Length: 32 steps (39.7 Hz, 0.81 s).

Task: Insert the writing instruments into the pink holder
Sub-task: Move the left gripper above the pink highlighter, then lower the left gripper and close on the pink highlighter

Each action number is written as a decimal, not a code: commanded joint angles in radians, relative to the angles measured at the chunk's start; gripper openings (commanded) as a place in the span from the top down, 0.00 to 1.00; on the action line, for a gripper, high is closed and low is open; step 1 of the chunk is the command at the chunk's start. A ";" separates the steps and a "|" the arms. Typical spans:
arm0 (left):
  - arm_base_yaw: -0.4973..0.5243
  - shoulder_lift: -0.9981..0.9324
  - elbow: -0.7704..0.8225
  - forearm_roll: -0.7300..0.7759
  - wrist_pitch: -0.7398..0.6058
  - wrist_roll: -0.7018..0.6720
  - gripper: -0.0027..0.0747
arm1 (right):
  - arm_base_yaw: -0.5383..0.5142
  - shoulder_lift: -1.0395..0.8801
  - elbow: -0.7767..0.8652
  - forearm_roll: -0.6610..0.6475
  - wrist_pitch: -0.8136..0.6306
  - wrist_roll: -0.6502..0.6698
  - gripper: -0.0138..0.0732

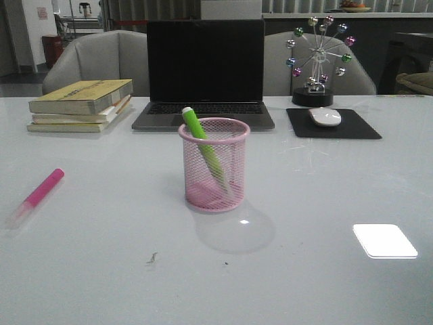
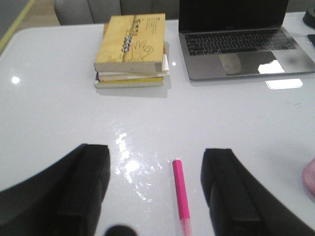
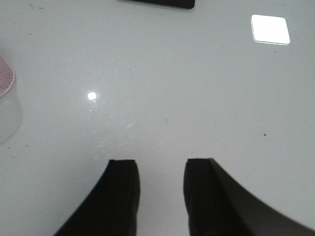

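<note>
We are halfway through: the green highlighter [image 1: 202,145] already stands slanted inside the pink holder [image 1: 214,166], its green end poking above the rim toward the far left, with the holder at the middle of the table [image 1: 325,203] just in front of the laptop [image 1: 205,71]. The pink highlighter [image 1: 37,196] lies flat on the table well to the left of the holder, nearer to us than the stack of books [image 1: 81,105].

The step in hand is the pick of this second marker. Our left pincer [image 2: 155,189] hovers over it with its jaws spread wide and empty, the pink highlighter [image 2: 180,194] lying between them but closer to one finger. Our right pincer [image 3: 160,189] is also empty, its jaws set at a narrower gap over bare table, the holder's edge [image 3: 6,76] off to its side.

Next, we judge, the left pincer should centre over the barrel, descend, close across it, then carry it right and tip it upright into the holder.
</note>
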 commanded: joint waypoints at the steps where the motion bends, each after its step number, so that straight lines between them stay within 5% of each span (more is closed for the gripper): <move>1: 0.002 0.061 -0.113 -0.036 0.020 -0.002 0.38 | -0.007 -0.005 -0.028 -0.015 -0.065 -0.002 0.42; 19: 0.002 0.435 -0.460 -0.036 0.380 -0.001 0.44 | -0.007 -0.005 -0.028 -0.015 -0.050 -0.002 0.42; 32: -0.002 0.651 -0.562 -0.042 0.430 0.004 0.44 | -0.007 -0.005 -0.028 -0.017 -0.049 -0.002 0.42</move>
